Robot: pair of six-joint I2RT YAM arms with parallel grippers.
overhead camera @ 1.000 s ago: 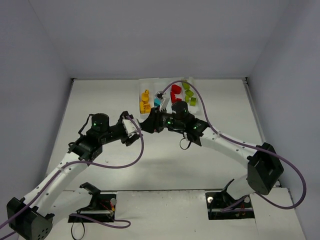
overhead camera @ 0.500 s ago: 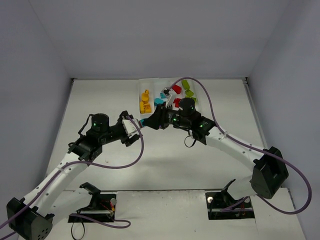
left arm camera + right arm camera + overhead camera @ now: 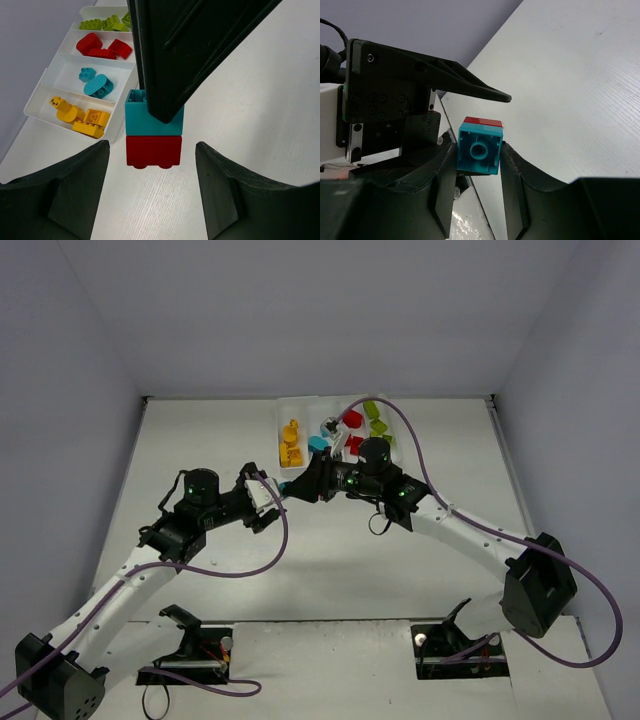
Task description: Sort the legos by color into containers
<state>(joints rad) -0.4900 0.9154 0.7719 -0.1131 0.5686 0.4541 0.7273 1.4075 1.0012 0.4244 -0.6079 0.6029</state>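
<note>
Now the right gripper [image 3: 479,152] is clamped tight on the cyan brick [image 3: 480,150] of a two-brick stack [image 3: 153,132], one finger on each side. The red brick [image 3: 153,151] is stuck on the face toward the left gripper [image 3: 151,147]. The stack sits over the table [image 3: 200,440], btwn the two grippers. It is just short of the near end of the white tray [image 3: 64,80] and not in any compartment. Opposite it, the left gripper has its fingers [image 3: 75,190] spread wide, one either side of the red brick w/ a clear gap on both sides, so gripping nothing. Tray holds yellow pieces [image 3: 82,117] in one end compartment, cyan pieces [image 3: 97,85] next, red pieces [image 3: 102,47] third and green pieces [image 3: 107,22] in the last.

Vs 1 sec ago: the right forearm has moved only slightly, so about as much of the red and green compartments shows in the top view. A bit of cyan from the stack now peeks out btwn the gripper tips, which it didn't then. Vs half a sec ago: next to no change, both arms in approx the same pose. The left arm has barely shifted over the whole sec.
</note>
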